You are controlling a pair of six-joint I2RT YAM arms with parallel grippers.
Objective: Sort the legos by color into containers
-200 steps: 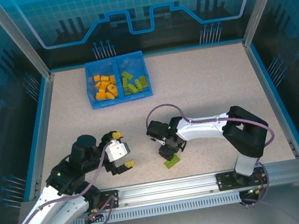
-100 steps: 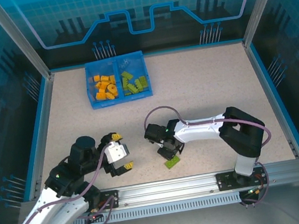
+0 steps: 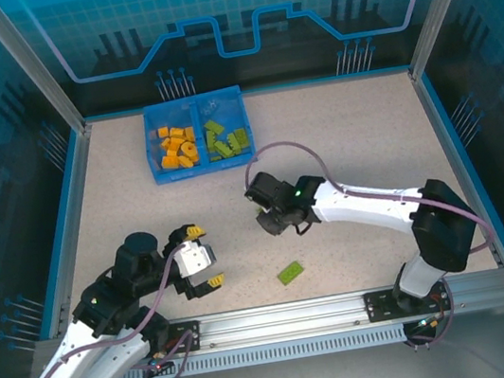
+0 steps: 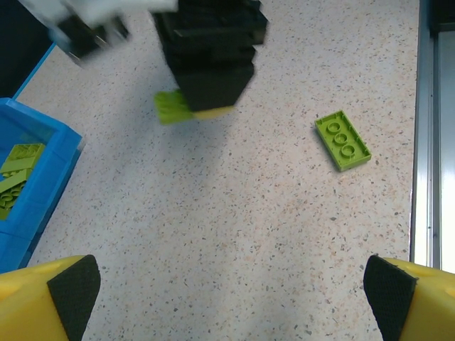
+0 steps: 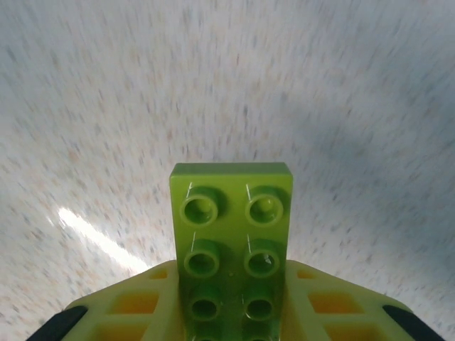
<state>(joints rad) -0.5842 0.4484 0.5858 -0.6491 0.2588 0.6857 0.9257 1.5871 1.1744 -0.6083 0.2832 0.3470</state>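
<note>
Your right gripper [image 3: 273, 221] is clenched on a light green brick [image 5: 231, 234]. From above, its black body covers that brick. The right wrist camera gives the clear look: studs up, pinched between the yellow fingers, the near end cut off by the bottom edge. The table beneath it is smeared with blur. From the left wrist camera the same brick [image 4: 169, 106] pokes out under the gripper, soft-edged and half hidden. It hangs over bare table, between the tray [image 3: 152, 149] and a loose green brick [image 3: 291, 273].

That loose green brick lies flat near the front rail [image 3: 282, 318], well apart from both grippers. Your left gripper [image 3: 207, 254] hovers at the near left with its jaws spread wide and nothing between them.

The blue tray sits at the far side. Orange bricks [image 3: 177, 148] are heaped in its left compartment and green bricks [image 3: 225, 139] in its right. They overlap, so you cannot count them. The left wrist camera catches just a corner of the tray at its left edge.

The table [image 3: 349, 135] is beige, finely speckled, with a blue border. Translucent blue walls [image 3: 233, 10] printed with a grid and a gear rise behind aluminium frame posts [image 3: 31, 66].
</note>
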